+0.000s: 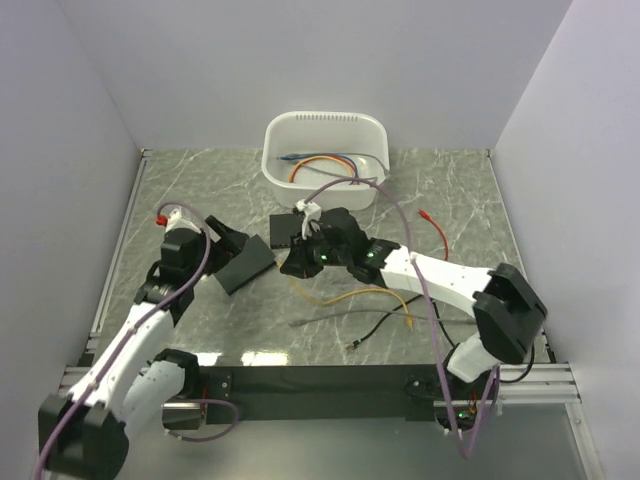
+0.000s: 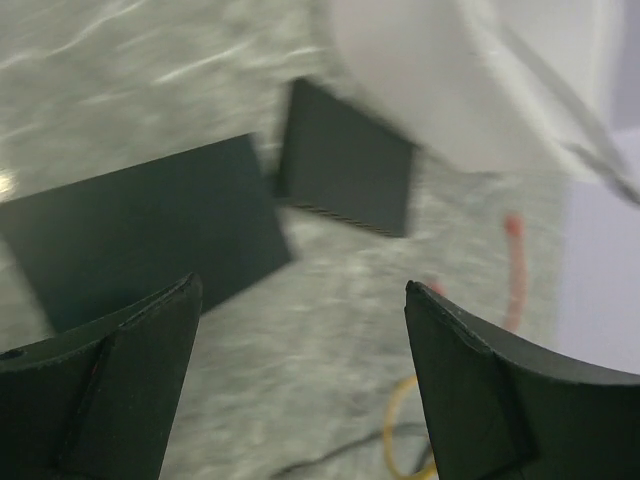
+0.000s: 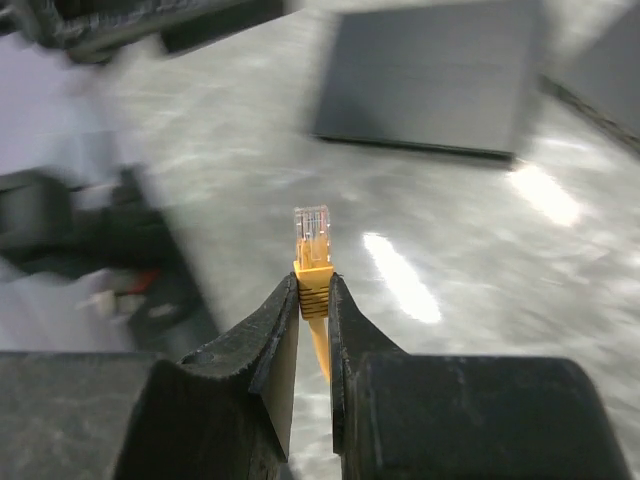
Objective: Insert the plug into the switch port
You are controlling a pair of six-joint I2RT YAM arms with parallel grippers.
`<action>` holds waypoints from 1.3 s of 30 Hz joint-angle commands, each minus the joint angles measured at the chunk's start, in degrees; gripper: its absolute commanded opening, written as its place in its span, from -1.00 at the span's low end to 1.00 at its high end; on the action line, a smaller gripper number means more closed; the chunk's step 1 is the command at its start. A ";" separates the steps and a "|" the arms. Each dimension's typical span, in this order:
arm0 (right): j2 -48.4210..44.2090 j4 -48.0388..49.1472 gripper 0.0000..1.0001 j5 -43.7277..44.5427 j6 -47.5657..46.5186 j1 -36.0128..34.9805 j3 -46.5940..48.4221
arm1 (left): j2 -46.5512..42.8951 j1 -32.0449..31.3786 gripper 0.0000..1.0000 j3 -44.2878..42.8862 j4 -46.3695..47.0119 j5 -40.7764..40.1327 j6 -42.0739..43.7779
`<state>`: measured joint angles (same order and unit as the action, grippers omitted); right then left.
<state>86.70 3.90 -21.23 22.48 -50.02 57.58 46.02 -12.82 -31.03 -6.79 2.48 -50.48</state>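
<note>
The yellow plug (image 3: 312, 245) with a clear tip sticks out between my right gripper's (image 3: 314, 284) fingers, which are shut on its ribbed boot. It points at a flat black switch box (image 3: 430, 80) lying on the marble table; no port shows from here. In the top view the right gripper (image 1: 298, 262) hovers just right of that switch box (image 1: 245, 263). My left gripper (image 1: 232, 243) stands open at the box's far left side, nothing between its fingers (image 2: 140, 340). The left wrist view has the switch box (image 2: 140, 235) just beyond the open jaws.
A second black box (image 1: 287, 226) lies behind the switch, in front of a white bin (image 1: 325, 150) holding cables. The yellow cable (image 1: 360, 295) trails back to the right. A black cable (image 1: 380, 325) and a red cable (image 1: 437, 228) lie loose on the right.
</note>
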 commanded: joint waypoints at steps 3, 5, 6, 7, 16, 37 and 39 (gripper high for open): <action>8.03 -12.77 -1.00 16.73 -6.04 -3.41 8.50 | 6.36 2.00 0.73 0.61 -1.48 -11.43 -1.11; 11.11 -13.30 -1.00 17.63 -6.66 -5.69 10.96 | 7.24 4.10 0.75 1.93 0.62 -12.59 -1.11; 12.26 -13.57 -1.00 18.85 -6.83 -6.40 11.93 | 7.50 5.16 0.76 3.33 2.72 -12.59 -1.20; 13.40 -14.00 -1.00 19.21 -7.01 -6.75 12.98 | 8.46 6.39 0.76 3.78 3.61 -12.07 -1.03; 26.06 -18.57 -1.00 21.15 -9.38 -10.10 24.59 | 22.60 17.65 0.66 5.71 15.91 -0.46 1.35; 25.46 -20.34 -1.00 22.81 -8.77 -11.85 22.67 | 33.87 18.09 0.47 2.98 23.11 7.97 5.66; 24.31 -20.16 -1.00 23.25 -8.59 -11.94 21.26 | 33.44 17.92 0.43 4.30 23.31 8.68 5.13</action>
<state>115.42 -17.04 0.51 13.10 -61.34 80.42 79.37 5.17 -27.24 13.37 7.86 -45.71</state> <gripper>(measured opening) 0.201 0.724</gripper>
